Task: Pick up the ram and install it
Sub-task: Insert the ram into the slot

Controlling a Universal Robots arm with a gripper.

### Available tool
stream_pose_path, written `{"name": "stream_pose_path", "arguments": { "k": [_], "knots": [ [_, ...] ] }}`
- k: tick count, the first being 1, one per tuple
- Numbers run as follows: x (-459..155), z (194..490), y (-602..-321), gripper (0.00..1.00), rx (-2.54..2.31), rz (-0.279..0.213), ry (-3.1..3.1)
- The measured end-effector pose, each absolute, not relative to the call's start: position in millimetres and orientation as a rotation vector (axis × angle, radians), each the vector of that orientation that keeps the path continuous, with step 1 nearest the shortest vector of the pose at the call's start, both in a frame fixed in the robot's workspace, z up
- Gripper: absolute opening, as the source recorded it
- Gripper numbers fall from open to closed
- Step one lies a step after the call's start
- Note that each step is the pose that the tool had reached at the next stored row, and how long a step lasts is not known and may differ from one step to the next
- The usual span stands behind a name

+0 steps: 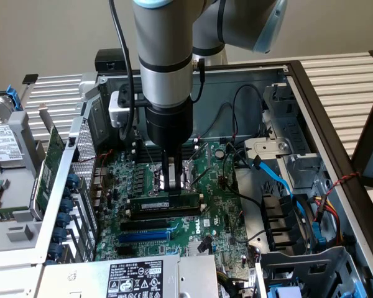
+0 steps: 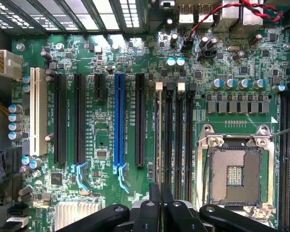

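- Watching the feeds from my desk: the arm is reaching straight down into the open PC case (image 1: 311, 105), with the gripper (image 1: 172, 190) low over the motherboard (image 1: 221, 192).
- The gripper is clenched. Both fingers (image 2: 153, 205) are pinched close together on the top edge of the ram (image 1: 165, 202), about halfway along the stick.
- The ram is standing upright on its long edge, white label strip facing the exterior camera. It's lined up lengthwise with the memory slots.
- It sits a few empty memory slots away from the CPU socket (image 2: 234, 176). On its other side is an empty black memory slot (image 1: 165, 214), and past that the blue slot (image 1: 143, 236).
- I honestly can't tell whether the stick is fully down in its slot or just resting on top of it. The bottom edge blends into the black plastic.
- In the wrist view the fingers point along the row of long black slots, with a white latch (image 2: 159, 86) at the far end of one.
- Other stuff around: a blue cable (image 1: 280, 180) looping by the drive bays on the exterior view's right, and a hard drive (image 1: 3, 146) lying outside the case on the exterior view's left.
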State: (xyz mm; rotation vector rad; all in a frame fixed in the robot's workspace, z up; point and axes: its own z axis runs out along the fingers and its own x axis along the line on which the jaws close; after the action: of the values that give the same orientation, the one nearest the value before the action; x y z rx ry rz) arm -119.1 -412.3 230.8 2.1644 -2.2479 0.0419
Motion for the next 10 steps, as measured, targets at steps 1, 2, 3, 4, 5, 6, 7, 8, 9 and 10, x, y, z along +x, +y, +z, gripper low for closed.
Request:
{"name": "stream_pose_path", "arguments": {
  "k": [1,2,3,4,5,6,7,8,9,10],
  "knots": [
    [-119.1,230.6,-412.3,0.13,2.164,0.042,-2.248],
    [-119.1,230.3,-412.3,0.13,2.164,0.042,-2.248],
    [-119.1,230.1,-412.3,0.13,2.164,0.042,-2.248],
    [-119.1,229.8,-412.3,0.13,2.164,0.042,-2.248],
    [-119.1,229.5,-412.3,0.13,2.164,0.042,-2.248],
    [-119.1,229.2,-412.3,0.13,2.165,0.042,-2.248],
    [-119.1,228.8,-412.3,0.13,2.165,0.042,-2.248],
    [-119.1,228.5,-412.3,0.13,2.164,0.042,-2.248],
    [-119.2,228.2,-412.3,0.13,2.164,0.042,-2.248],
    [-119.3,228.0,-412.3,0.13,2.164,0.042,-2.248]
  ]
}}
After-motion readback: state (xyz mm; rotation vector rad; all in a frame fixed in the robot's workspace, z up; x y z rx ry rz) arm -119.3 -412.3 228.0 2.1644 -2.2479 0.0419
